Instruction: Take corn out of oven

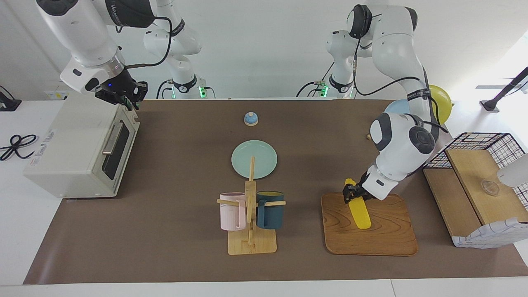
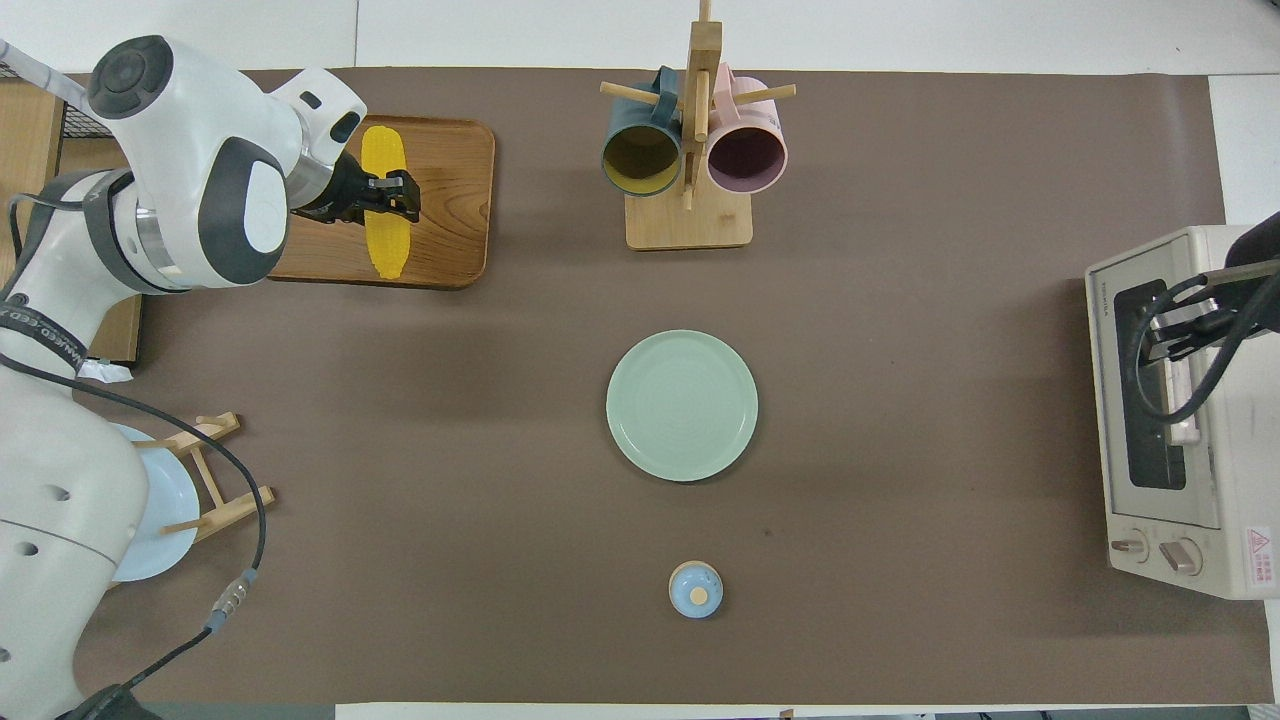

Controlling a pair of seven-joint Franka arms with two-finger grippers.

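1. You can see the smooth bright-yellow corn cob point(image 1: 358, 208) held just above the brown wooden tray point(image 1: 387, 239) toward the left arm's end of the table, well apart from the boxy off-white toaster oven point(image 1: 70, 152) at the right arm's end.
2. Your left gripper point(image 1: 350, 194) is just above the tray with its fingers set around the cob's middle; judge it as gripping the corn, though contact looks light and release may be close.
3. Your right gripper point(image 1: 128, 97) hovers over the oven's top front corner, beside the door. You cannot tell how its fingers stand.
4. The oven door with its silver bar handle point(image 1: 110, 138) appears closed.
5. Judged from this, the removal is done: the corn is out and still held above the tray. What is left is lowering the corn onto the tray, letting go and lifting the left arm clear.
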